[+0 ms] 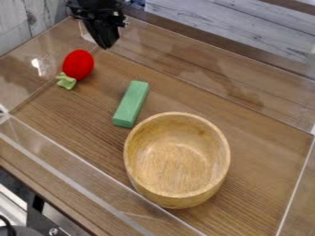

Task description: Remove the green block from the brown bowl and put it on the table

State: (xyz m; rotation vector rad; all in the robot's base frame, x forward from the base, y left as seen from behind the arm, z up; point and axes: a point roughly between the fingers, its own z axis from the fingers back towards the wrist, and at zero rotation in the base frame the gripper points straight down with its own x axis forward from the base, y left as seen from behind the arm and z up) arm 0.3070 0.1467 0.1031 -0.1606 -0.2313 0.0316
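One table (234, 101) fills the view, a brown wood-grain top with darker streaks, fenced by clear acrylic walls (74, 161) along its edges. On it sits one brown bowl (179, 158), round, light tan, thick-rimmed, its grain visible inside; it stands toward the near right of the surface and its hollow shows only bare wood.

One gripper (103, 39) hangs at the top left of the picture, black, pointing steeply down above the far part of the table. Its fingers read as a single dark mass from this angle, so whether the jaws stand apart or together cannot be told; nothing is seen between them. It is well apart from the bowl and from the block.

One green block (131, 102) lies flat on the table, outside the bowl, just beyond the bowl's far-left rim with a narrow strip of wood showing between them. It is a long plain green bar, its long side running from near-left to far-right at a slight slant.

One red ball (77, 63) rests on the table to the left, below the gripper and apart from the block. Just beside it, toward the near side, lies one small pale green piece (66, 82), too small to make out further.
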